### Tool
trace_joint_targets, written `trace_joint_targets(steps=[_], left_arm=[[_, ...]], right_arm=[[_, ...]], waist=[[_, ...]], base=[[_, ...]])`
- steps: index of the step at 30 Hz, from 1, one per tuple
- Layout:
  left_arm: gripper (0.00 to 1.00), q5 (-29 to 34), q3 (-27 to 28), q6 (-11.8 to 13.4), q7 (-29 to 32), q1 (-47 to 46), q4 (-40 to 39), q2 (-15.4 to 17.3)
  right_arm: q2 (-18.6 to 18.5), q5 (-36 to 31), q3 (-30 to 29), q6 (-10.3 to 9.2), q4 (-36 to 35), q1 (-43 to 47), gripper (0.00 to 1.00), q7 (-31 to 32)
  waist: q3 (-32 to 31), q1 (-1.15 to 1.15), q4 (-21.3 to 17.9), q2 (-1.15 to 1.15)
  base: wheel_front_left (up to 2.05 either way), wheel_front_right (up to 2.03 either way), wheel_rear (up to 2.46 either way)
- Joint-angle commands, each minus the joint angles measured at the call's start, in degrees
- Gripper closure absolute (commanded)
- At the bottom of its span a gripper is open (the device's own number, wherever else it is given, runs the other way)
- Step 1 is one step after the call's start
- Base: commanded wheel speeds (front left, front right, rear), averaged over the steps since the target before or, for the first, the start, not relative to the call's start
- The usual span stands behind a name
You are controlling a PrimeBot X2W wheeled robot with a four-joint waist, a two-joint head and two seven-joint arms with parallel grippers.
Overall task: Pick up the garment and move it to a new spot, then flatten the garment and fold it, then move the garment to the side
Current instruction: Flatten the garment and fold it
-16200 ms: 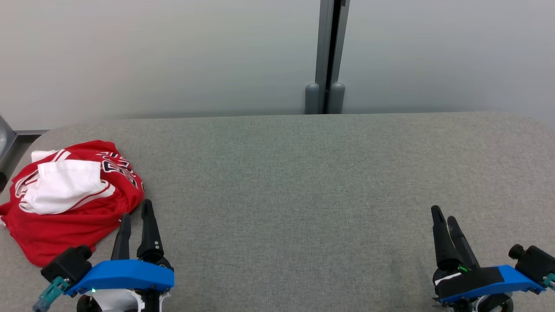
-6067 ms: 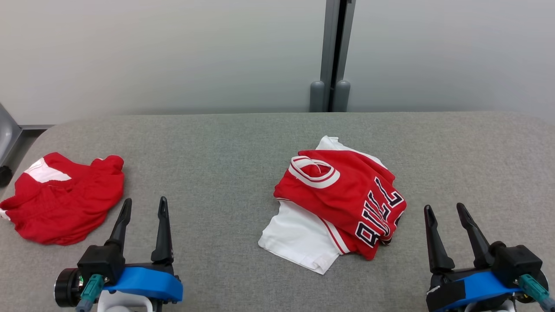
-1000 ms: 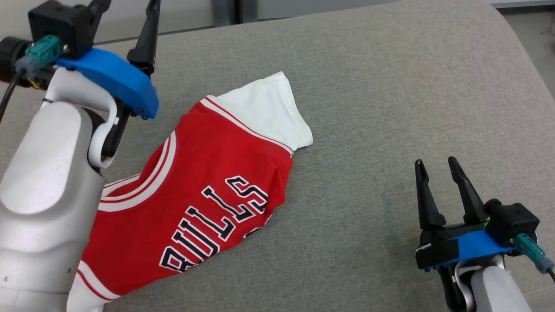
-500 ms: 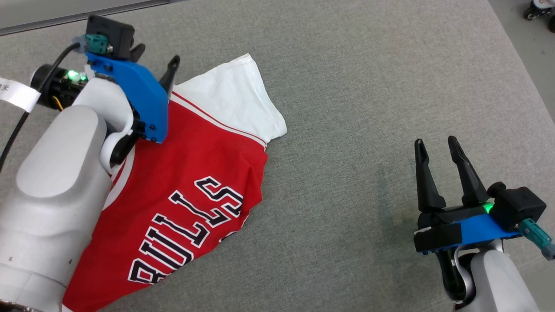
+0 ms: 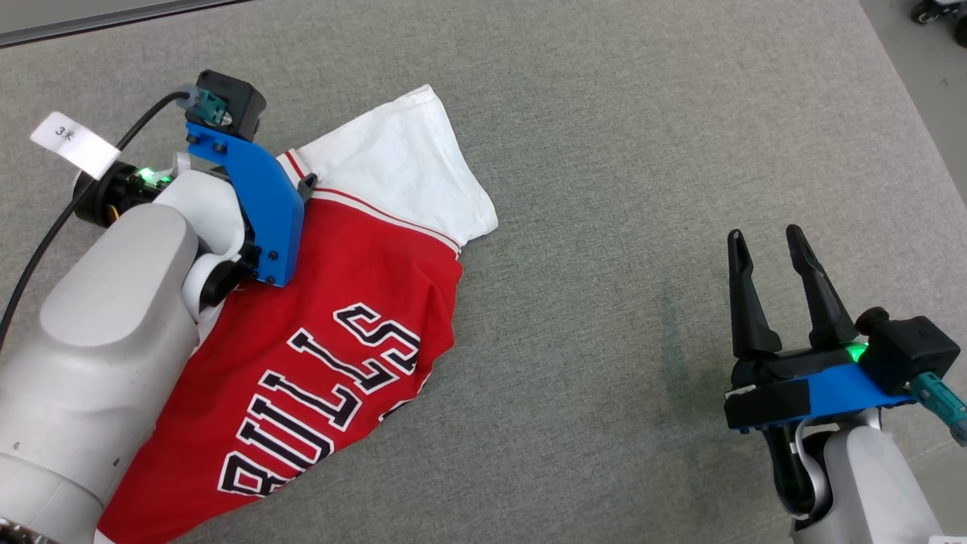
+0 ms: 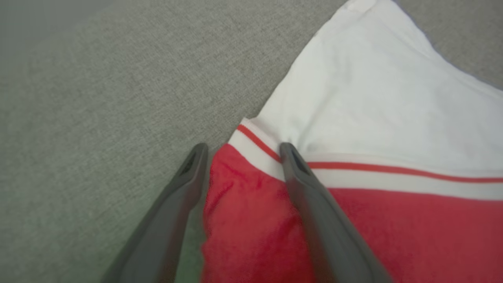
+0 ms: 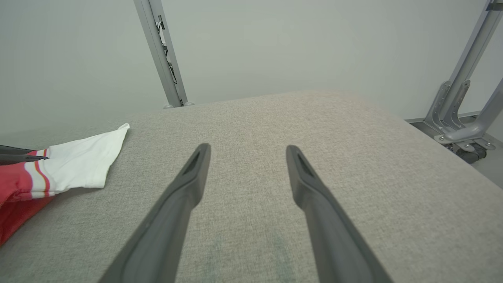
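Red and white jersey [image 5: 325, 317] with black-and-white lettering is lying spread out on the grey fabric table [image 5: 642, 136], over on the robot's left side. The left gripper [image 6: 243, 151] is down at its striped shoulder edge, jaws wide, one finger on the cloth and one just off it. The right gripper [image 5: 764, 234] hovers wide open over bare table, well apart from it.

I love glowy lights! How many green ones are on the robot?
2. The left green light glows on its wrist beside the jersey; the right green light glows behind the right end effector. More may be hidden.
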Motion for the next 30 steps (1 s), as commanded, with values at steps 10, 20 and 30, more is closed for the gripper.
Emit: trace_joint_targets(steps=[10,20,30], left_arm=[[1.0,-6.2,-5.7,-0.1,1.5,0.6,0.4,1.2],[1.0,-8.1,-2.0,-0.1,-11.3,-4.2,1.6,0.9],[1.0,-6.5,0.7,1.3,-23.2,-3.9,3.1,4.5]], right_arm=[[-0.1,-0.8,-0.9,0.13,0.3,-0.4,0.0,-0.2],[-0.1,-1.5,-1.4,0.12,0.8,0.6,0.0,-0.2],[-0.1,-2.7,-2.4,0.12,0.8,3.2,0.0,-0.2]], waist=[[-1.4,0.0,0.9,0.0],[-4.0,0.0,2.6,0.0],[-7.9,0.0,5.3,0.0]], base=[[0.0,0.0,0.0],[0.0,0.0,0.0],[0.0,0.0,0.0]])
